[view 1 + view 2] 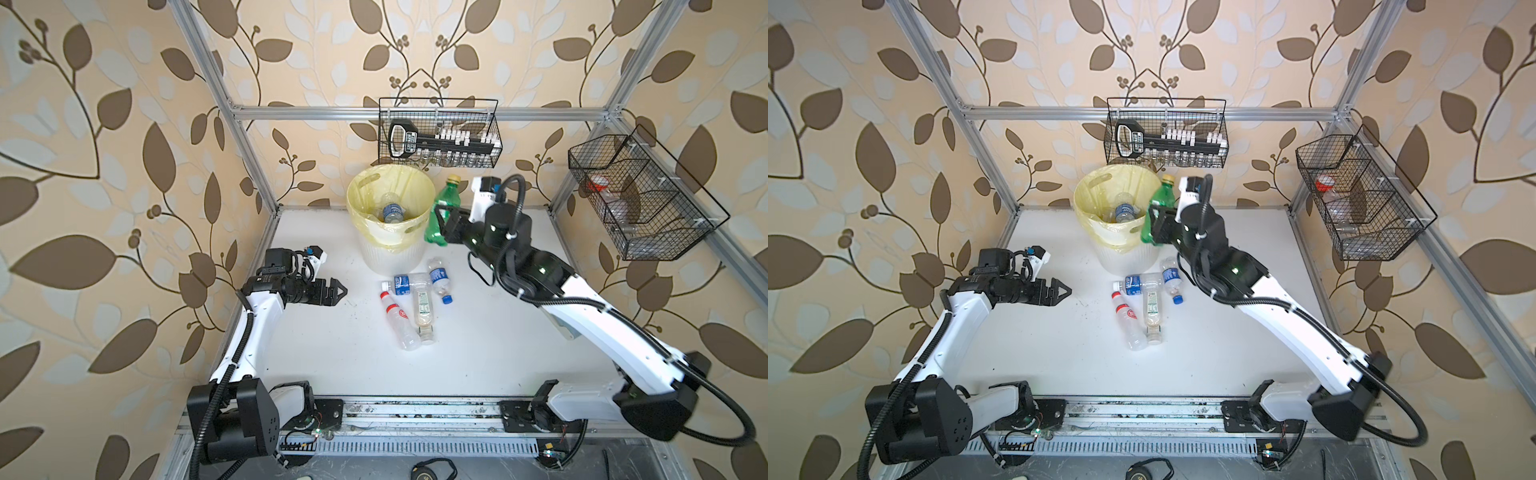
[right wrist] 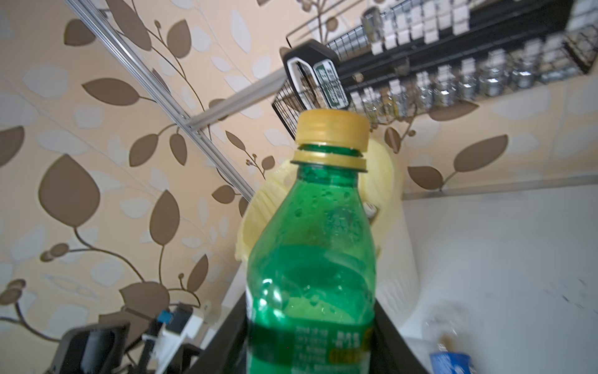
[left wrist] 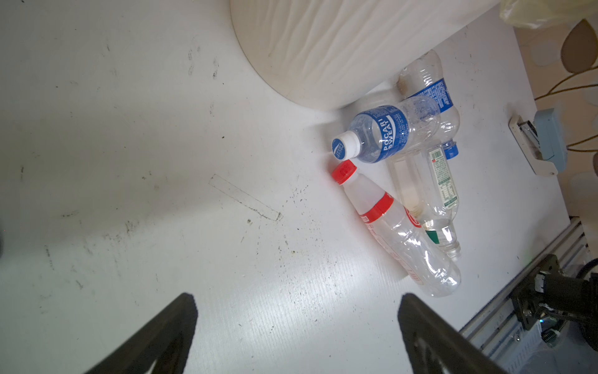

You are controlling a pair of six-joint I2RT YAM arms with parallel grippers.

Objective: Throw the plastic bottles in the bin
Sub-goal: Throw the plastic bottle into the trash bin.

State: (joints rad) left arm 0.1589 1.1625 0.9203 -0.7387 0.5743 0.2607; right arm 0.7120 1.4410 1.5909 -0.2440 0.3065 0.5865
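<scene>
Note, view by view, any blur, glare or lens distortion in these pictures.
Right wrist view: green bottle fairly sharp, wire basket behind it smeared. Left wrist view: glare patch on the table. Both top views: the frame posts splay outward, wide-angle distortion.

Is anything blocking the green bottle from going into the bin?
Nothing visible does. The green bottle, held by the right gripper, hangs just beside the rim of the bin. The bin's mouth is open, with only a few bottles lying low inside.
</scene>
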